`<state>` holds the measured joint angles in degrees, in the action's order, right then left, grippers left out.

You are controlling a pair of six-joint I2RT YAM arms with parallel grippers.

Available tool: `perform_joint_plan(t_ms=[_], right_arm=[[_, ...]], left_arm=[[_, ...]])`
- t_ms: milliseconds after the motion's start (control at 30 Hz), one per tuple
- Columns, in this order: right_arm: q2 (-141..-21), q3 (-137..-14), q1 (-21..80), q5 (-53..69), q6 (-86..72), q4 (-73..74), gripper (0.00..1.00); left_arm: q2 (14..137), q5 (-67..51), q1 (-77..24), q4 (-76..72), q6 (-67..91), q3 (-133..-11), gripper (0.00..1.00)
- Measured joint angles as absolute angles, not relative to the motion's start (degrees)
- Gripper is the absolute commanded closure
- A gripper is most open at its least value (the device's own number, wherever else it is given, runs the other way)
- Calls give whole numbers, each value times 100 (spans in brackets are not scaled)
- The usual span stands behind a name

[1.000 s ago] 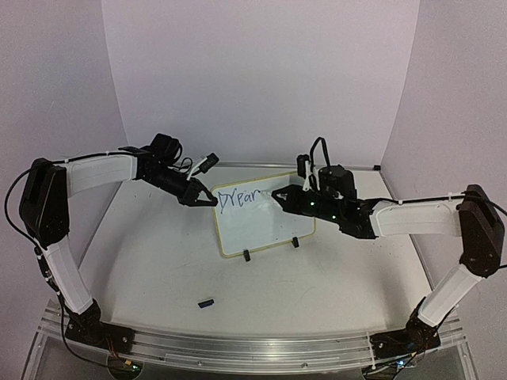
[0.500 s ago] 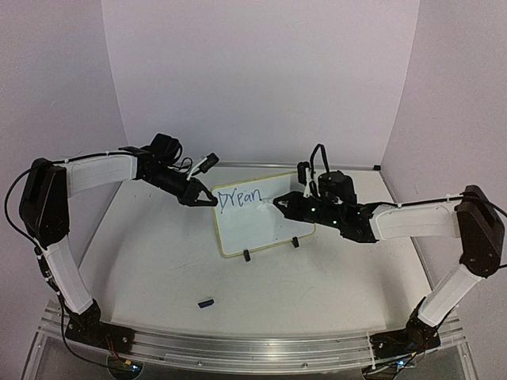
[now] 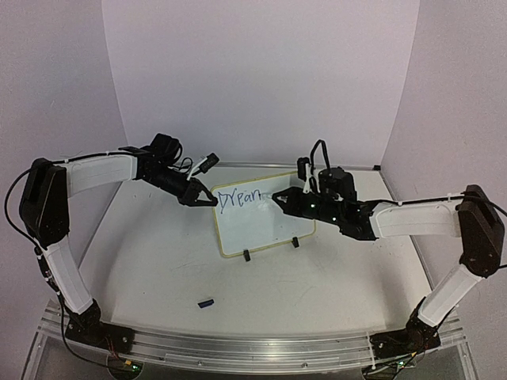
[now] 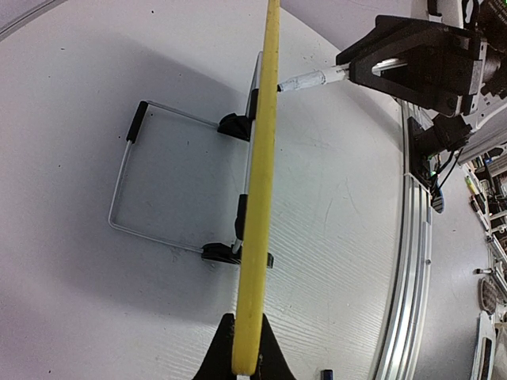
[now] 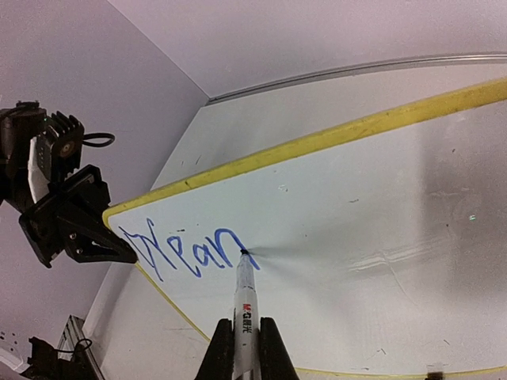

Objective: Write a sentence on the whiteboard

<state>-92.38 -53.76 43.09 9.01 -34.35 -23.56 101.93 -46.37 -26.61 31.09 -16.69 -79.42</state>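
1. On the white counter [image 3: 158,269], the yellow-framed rectangular whiteboard [image 3: 265,226] was clamped by the left end effector [image 3: 206,199].
2. The white marker pen [image 5: 245,301], clamped in the right end effector [image 5: 242,340], touched the blue handwritten word [image 5: 194,253]; light strokes were advised.

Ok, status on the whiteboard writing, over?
Left hand shut on edge of small yellow-framed white board. Right hand shut on white marker pen, tip touching board. Blue handwritten script reads "Drean". Nothing in the way.

Blue handwriting [image 5: 190,252] on the whiteboard [image 5: 380,198]
"Drean" is read in thin blue script near the board's upper left corner. Small red and dark print is seen on the marker [image 5: 245,313] barrel, too small to be read.
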Motion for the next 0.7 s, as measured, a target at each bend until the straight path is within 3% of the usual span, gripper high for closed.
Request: perform_joint_plan(t_ms=[700], right_arm=[[-9103, -5410, 4305, 522, -3444, -2482, 100]], left_arm=[[10193, -4629, -2674, 3116, -1675, -7948, 100]])
